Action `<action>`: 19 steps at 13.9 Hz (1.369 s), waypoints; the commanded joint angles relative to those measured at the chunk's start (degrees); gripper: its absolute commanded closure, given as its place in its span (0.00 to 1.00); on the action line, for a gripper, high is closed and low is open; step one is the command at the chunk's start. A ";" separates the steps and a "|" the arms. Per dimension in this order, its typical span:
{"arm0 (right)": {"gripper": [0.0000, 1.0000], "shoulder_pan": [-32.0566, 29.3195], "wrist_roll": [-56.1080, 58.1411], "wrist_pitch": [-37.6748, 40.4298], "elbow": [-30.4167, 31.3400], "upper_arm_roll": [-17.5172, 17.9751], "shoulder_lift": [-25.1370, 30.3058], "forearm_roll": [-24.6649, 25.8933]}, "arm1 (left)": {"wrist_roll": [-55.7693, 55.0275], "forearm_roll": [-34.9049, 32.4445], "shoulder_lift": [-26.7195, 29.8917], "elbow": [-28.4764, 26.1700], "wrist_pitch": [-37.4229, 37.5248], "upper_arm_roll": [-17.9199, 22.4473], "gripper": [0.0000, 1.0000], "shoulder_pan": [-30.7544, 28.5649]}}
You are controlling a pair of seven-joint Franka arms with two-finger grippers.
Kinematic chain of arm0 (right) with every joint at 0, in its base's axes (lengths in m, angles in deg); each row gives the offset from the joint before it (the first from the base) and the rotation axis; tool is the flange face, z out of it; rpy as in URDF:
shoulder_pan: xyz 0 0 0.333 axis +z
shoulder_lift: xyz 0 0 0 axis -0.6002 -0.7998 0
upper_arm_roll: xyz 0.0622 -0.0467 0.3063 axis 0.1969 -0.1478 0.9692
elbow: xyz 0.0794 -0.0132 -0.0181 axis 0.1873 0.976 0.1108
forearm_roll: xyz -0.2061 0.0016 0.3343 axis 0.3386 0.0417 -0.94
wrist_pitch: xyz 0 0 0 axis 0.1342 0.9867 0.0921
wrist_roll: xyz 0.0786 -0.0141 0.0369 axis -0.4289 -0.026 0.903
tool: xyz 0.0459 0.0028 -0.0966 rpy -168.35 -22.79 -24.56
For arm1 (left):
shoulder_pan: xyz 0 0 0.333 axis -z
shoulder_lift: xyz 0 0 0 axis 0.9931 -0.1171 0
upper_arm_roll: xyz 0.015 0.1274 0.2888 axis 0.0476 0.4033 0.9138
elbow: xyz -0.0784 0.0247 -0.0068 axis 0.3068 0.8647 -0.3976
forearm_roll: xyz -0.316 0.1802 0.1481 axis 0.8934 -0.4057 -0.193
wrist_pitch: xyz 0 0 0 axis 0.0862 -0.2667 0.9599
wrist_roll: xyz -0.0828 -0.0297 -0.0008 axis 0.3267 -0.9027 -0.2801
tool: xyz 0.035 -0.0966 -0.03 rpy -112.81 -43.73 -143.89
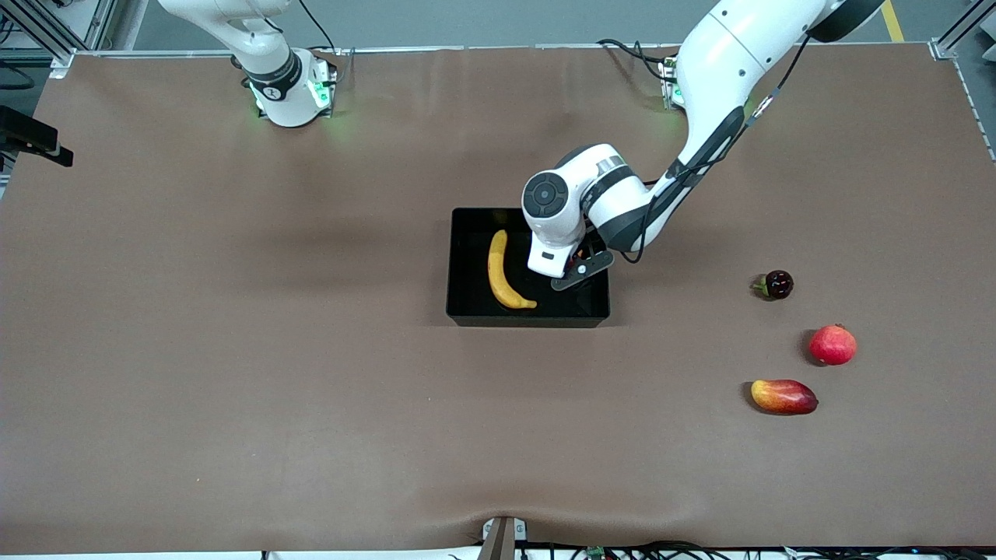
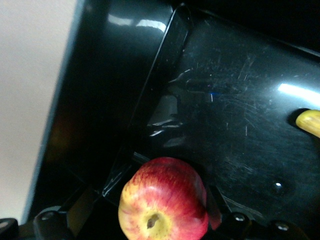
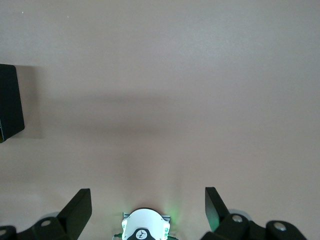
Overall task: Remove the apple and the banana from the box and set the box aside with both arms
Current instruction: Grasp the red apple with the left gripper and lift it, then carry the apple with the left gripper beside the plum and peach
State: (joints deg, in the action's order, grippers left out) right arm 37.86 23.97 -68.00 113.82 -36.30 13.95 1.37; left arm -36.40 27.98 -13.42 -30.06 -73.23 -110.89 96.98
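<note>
The black box (image 1: 529,319) sits mid-table with the yellow banana (image 1: 502,272) lying in it toward the right arm's end. My left gripper (image 1: 564,272) reaches down into the box at the left arm's end. In the left wrist view the red apple with yellow streaks (image 2: 162,200) lies between the spread fingers of my left gripper (image 2: 147,202), close to the box wall (image 2: 125,100). One fingertip (image 2: 213,212) shows right beside it. The banana's tip (image 2: 310,122) shows farther off. My right gripper (image 3: 147,200) waits open over bare table above its own base.
Toward the left arm's end of the table lie a small dark fruit (image 1: 776,284), a plain red round fruit with a crown (image 1: 832,344) and a red-and-yellow mango (image 1: 783,397). A black device (image 1: 31,140) sticks in at the right arm's end.
</note>
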 commanded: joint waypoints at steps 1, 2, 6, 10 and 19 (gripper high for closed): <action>0.00 -0.53 0.65 0.37 -0.97 0.25 -0.40 0.07 | -2.76 -1.53 -1.11 -0.08 -1.10 -0.25 0.00 0.27; 0.00 -0.53 0.66 0.37 -0.97 0.25 -0.40 0.07 | -2.85 -1.53 -1.72 -0.26 -1.10 -0.25 0.00 0.27; 0.00 -0.62 0.66 0.37 -0.97 0.25 -0.40 0.07 | -3.12 -0.65 -2.61 0.09 -1.10 -0.25 0.90 0.27; 0.00 -0.62 0.74 0.37 -0.97 0.25 -0.40 0.07 | -1.54 -0.56 0.11 4.73 0.82 -0.51 1.00 0.27; 0.00 -0.53 0.74 0.37 -0.97 0.25 -0.40 0.07 | 24.87 4.09 10.13 20.32 17.52 -1.65 1.00 -12.44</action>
State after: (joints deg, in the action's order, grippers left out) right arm 37.86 23.96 -68.00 113.81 -36.31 13.95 1.37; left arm -19.41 30.31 -4.99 -8.37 -57.76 -111.95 89.95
